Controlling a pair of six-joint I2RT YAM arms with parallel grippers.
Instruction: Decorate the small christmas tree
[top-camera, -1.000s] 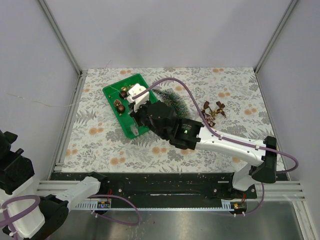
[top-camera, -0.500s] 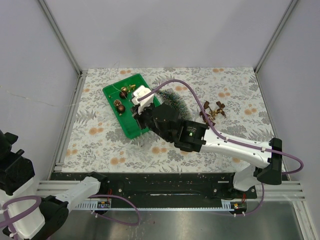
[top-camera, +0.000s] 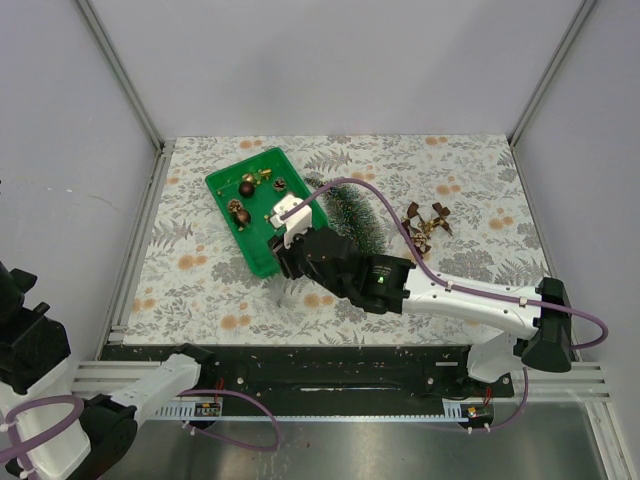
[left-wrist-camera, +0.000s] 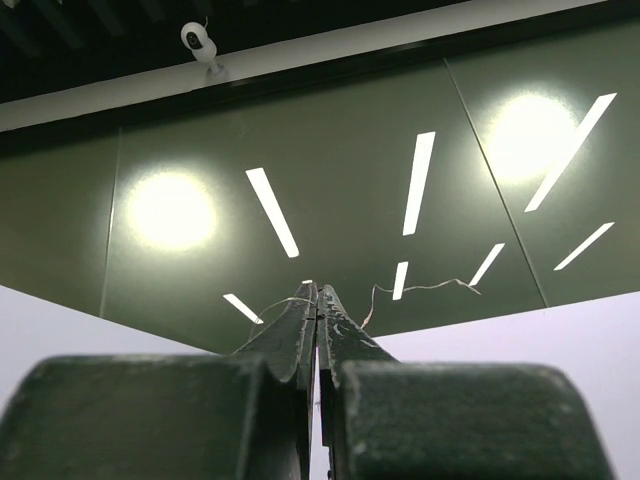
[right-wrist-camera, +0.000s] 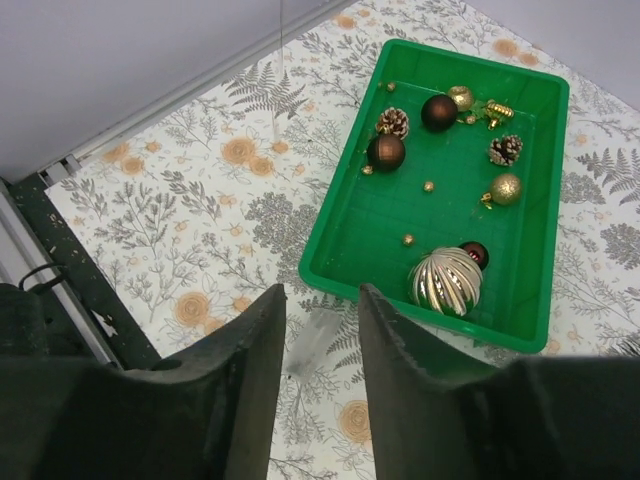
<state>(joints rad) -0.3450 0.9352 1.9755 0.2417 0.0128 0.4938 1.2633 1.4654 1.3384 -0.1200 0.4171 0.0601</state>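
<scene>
small christmas tree (top-camera: 352, 208), apparently sideways

A robotics lab test cell: plain white walls (top-camera: 330, 60), aluminium frame posts (top-camera: 122, 75), floral-papered table (top-camera: 190, 290).

Table cover (right-wrist-camera: 200, 200) white with grey fern and orange flower print; tray (right-wrist-camera: 470, 52) bright green, holding dark brown baubles (right-wrist-camera: 386, 152), a gold ball (right-wrist-camera: 505, 188) and a ribbed pale-gold ball (right-wrist-camera: 446, 281); small christmas tree (top-camera: 355, 210) dark green, lightly frosted; ornament (top-camera: 428, 222) toward the table's right edge brown.
</scene>
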